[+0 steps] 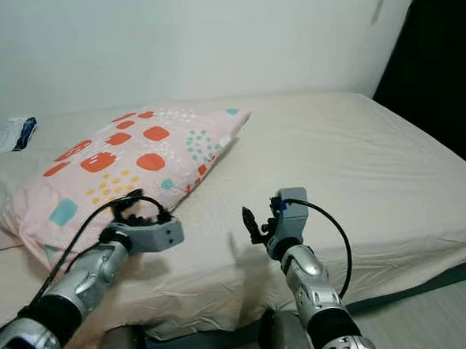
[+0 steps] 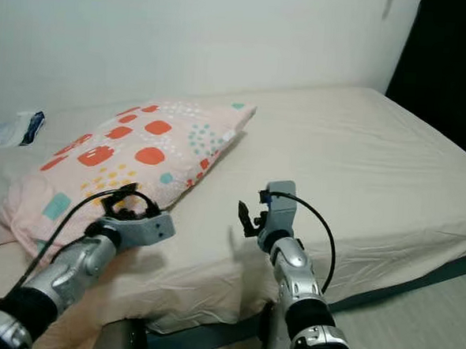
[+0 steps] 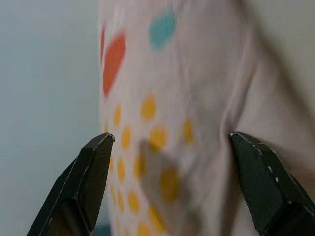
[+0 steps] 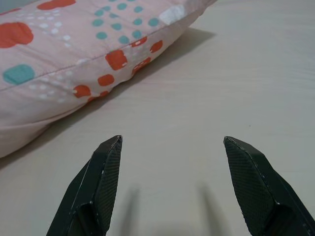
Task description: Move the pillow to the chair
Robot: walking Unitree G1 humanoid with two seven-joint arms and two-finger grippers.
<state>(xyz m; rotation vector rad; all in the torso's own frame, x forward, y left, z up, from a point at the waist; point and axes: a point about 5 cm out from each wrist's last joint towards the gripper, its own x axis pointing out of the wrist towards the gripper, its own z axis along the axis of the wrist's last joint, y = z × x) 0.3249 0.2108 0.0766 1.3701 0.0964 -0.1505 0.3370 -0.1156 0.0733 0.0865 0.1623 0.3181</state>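
Note:
A pink pillow (image 1: 127, 164) with red, teal and yellow spots lies on the beige bed (image 1: 360, 158), toward its left side. My left gripper (image 1: 136, 210) is at the pillow's near edge, open, and the wrist view shows the pillow (image 3: 167, 123) close between its fingers (image 3: 86, 182). My right gripper (image 1: 251, 223) hovers open above the bare sheet a little right of the pillow; its wrist view shows the pillow (image 4: 74, 64) ahead and the fingers (image 4: 101, 191) spread apart with nothing between them.
A white and blue packet (image 1: 10, 133) lies at the bed's far left by the white wall. A dark cabinet (image 1: 449, 69) stands at the far right. The bed's front edge (image 1: 416, 285) drops to a pale floor.

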